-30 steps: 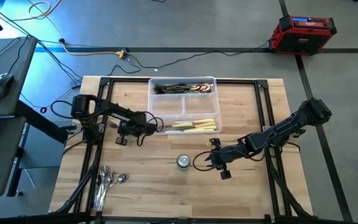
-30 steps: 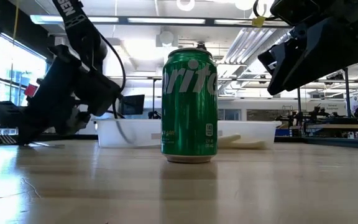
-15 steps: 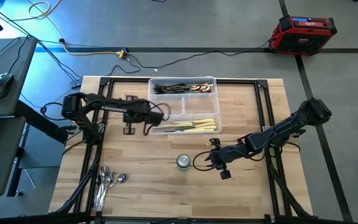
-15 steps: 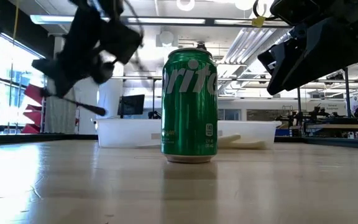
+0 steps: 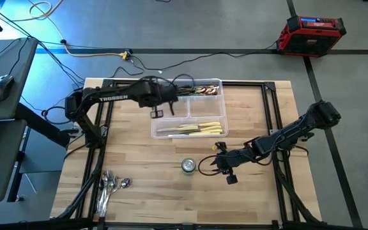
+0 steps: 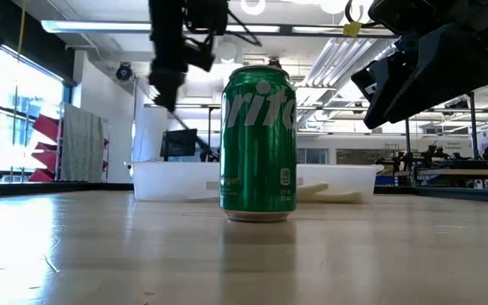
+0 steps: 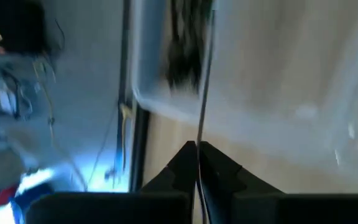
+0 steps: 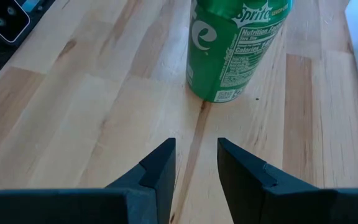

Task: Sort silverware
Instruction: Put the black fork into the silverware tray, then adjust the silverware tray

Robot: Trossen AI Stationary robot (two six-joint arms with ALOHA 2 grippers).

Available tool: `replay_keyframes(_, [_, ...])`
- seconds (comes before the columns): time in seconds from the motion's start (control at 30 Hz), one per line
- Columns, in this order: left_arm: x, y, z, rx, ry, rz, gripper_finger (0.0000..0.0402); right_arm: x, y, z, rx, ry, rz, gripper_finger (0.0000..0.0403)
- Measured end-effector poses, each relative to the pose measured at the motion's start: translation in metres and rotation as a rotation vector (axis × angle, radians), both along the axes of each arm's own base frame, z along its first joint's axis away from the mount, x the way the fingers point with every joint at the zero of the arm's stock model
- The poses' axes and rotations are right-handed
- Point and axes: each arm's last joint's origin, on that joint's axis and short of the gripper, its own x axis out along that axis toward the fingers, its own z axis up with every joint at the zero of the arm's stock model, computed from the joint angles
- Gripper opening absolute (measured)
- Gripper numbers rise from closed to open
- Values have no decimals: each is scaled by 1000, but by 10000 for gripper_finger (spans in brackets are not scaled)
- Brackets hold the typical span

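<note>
The left gripper (image 7: 197, 149) is clenched on a thin dark utensil (image 7: 202, 87), probably a fork, though the wrist view is too blurred to be sure. Its shaft runs straight out from the fingertips toward the tray (image 5: 217, 108), so it can be dropped lengthwise into a slot. In the high view this gripper (image 5: 169, 96) hangs over the tray's 10 o'clock corner, beside the far compartment that already holds dark forks (image 5: 185, 90); that likely explains the aim. Cream knives (image 5: 201, 129) lie in the near compartment at 6 o'clock. Spoons (image 5: 110, 186) wait unsorted on the table (image 5: 145, 185) at 7 o'clock.

The right gripper (image 8: 196, 163) idles at 4 o'clock, fingers apart and empty, just short of the green can (image 8: 235, 50), clear of the left arm's path.
</note>
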Motion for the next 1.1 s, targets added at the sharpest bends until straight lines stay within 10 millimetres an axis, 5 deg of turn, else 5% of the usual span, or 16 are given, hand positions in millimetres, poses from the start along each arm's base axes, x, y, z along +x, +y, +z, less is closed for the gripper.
replay_keyframes(0.33, [34,60,-39,85,-19,-91,0,0,0,0,0,5,-2,103])
replay_keyframes(0.73, [36,115,-106,-85,61,-155,26,-1,0,-1,-6,16,-1,103])
replay_keyframes(0.9, [29,118,-96,-57,66,-89,86,-1,-1,-1,-10,19,1,103])
replay_keyframes(1.1, [21,80,-42,0,34,-27,124,-1,-3,-1,-82,-1,12,103])
